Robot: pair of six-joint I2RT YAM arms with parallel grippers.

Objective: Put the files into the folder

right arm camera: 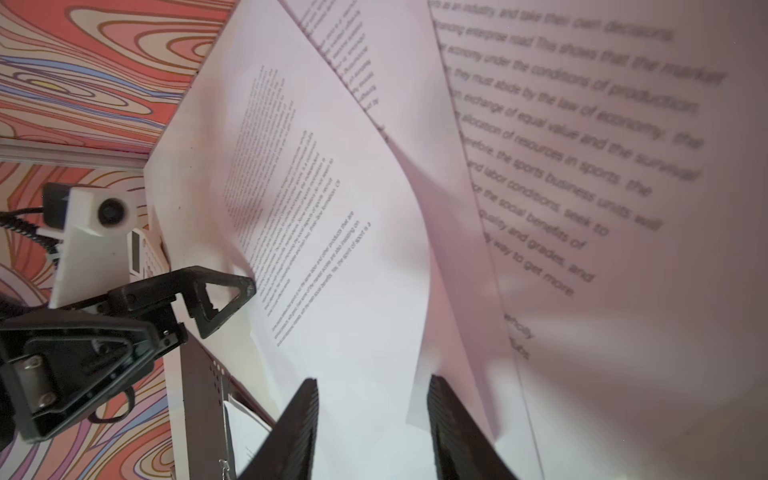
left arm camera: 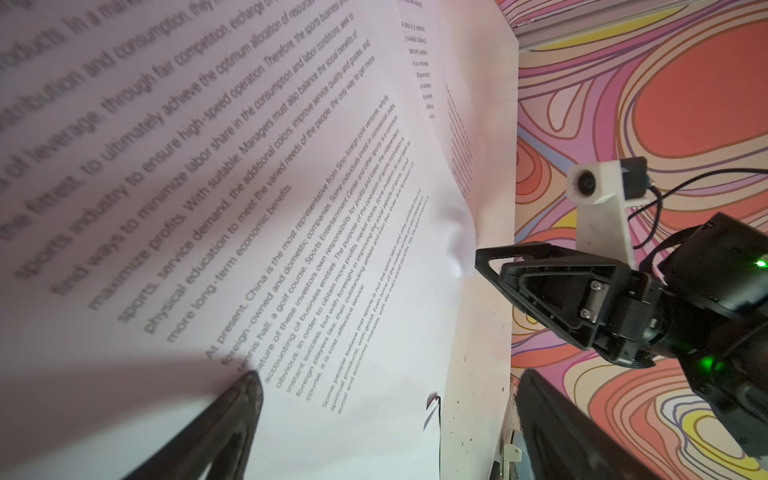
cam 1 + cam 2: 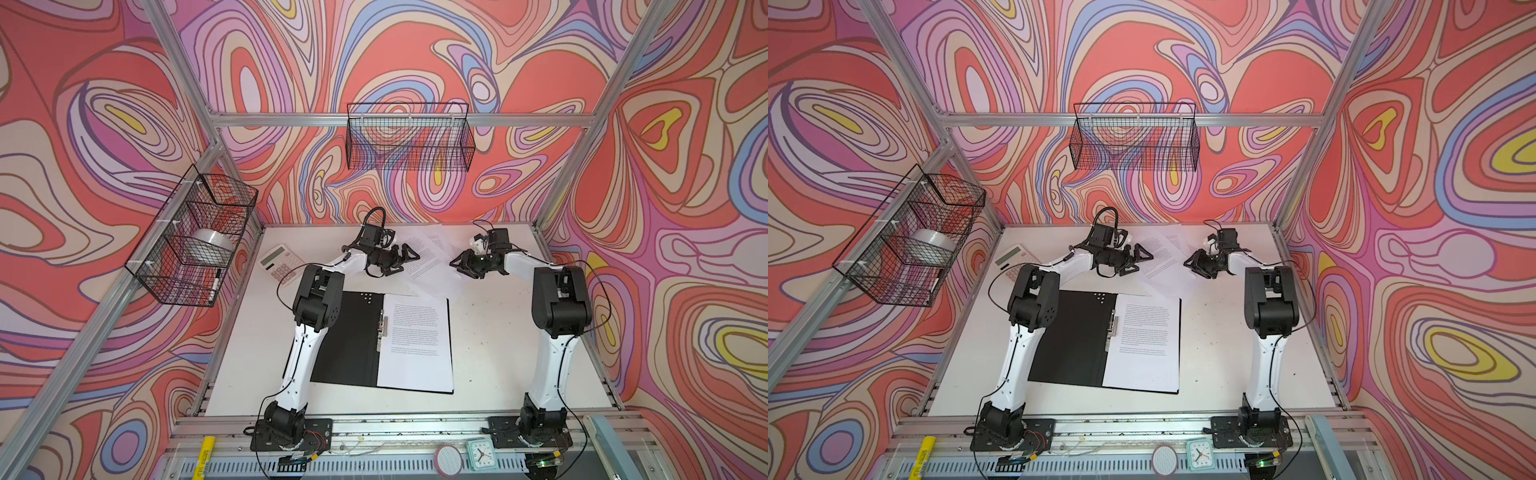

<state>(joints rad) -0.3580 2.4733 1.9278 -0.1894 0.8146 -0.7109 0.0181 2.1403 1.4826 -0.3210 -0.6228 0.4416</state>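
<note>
The folder lies open and black side up in the table's middle. One printed sheet rests on its right half, beside the metal spine clip. More files lie overlapped and partly buckled at the back. My left gripper stands wide open at their left edge, straddling a sheet. My right gripper faces it from the right. Its jaws are apart over the sheets, with a lifted paper corner by one finger.
A white-and-pink calculator lies at the back left, behind the left arm. Wire baskets hang on the back wall and the left wall. A small clock sits on the front rail.
</note>
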